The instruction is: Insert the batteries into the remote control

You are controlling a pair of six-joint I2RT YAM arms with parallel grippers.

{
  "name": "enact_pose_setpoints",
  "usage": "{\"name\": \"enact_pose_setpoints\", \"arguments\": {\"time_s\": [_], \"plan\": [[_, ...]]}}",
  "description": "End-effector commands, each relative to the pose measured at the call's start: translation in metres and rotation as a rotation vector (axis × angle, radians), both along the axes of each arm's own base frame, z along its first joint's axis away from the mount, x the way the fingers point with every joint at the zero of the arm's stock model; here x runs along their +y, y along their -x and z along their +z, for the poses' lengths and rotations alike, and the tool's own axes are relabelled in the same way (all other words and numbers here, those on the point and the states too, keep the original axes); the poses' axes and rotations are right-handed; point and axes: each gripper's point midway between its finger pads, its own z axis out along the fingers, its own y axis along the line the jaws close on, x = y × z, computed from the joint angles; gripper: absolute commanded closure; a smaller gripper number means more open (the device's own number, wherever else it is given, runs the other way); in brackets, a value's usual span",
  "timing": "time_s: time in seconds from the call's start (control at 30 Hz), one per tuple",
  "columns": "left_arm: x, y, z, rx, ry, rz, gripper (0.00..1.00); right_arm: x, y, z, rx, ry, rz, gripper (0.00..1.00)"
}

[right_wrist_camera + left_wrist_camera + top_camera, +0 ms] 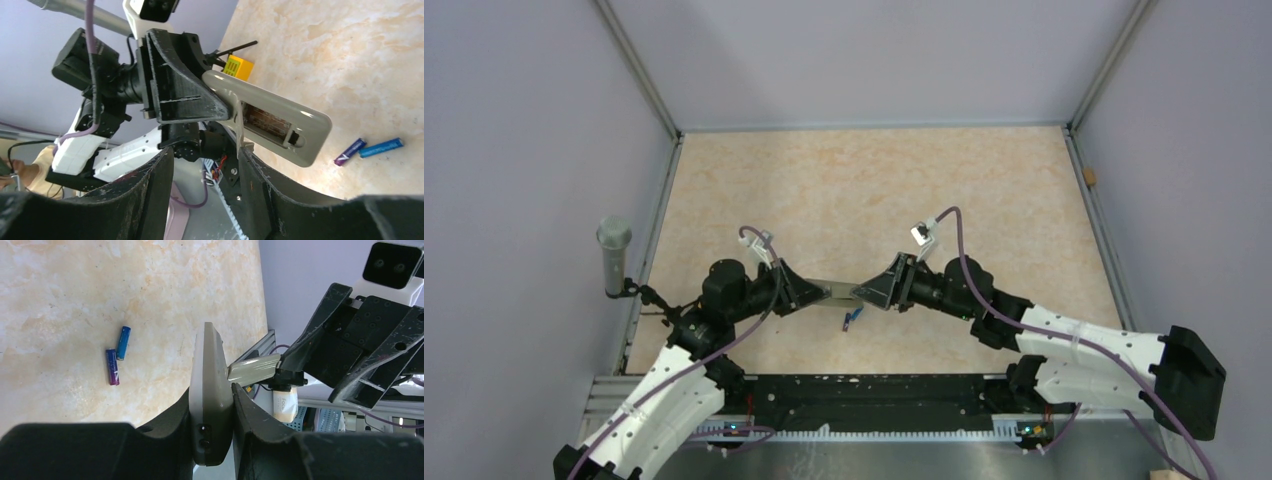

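"Where was the slim white-grey remote control (207, 365)?"
"Clamped in my left gripper (212, 405); likely light, slick. My right gripper (206, 155) touched its cover. Small blue batteries (123, 342) lay on the bench (60, 290), roll-prone; pinch mid-barrel."

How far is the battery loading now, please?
Done: the remote control is lifted in the left hand, its cover pulled open, the compartment empty. In hand: the right hand touches the cover. Left: both batteries lie on the table, not loaded.
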Motion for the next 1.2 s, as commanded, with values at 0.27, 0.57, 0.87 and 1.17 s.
{"name": "enact_pose_setpoints", "arguments": {"time_s": [0.27,0.57,0.87,1.17], "plan": [[-0.014,-0.024,0.022,-0.073,0.048,-0.006,1.00,-0.006,-0.018,0.003,-0.055,0.077,-0.093,0.50],[-0.022,-0.050,0.008,-0.059,0.010,0.013,1.00,-0.019,-0.042,-0.013,-0.057,0.154,-0.169,0.50],[-0.029,-0.078,-0.006,-0.052,-0.039,0.040,1.00,-0.039,-0.063,-0.038,-0.028,0.219,-0.218,0.50],[-0.027,-0.091,-0.003,-0.080,-0.096,0.063,1.00,-0.063,-0.063,-0.063,-0.017,0.407,-0.247,0.50]]}}
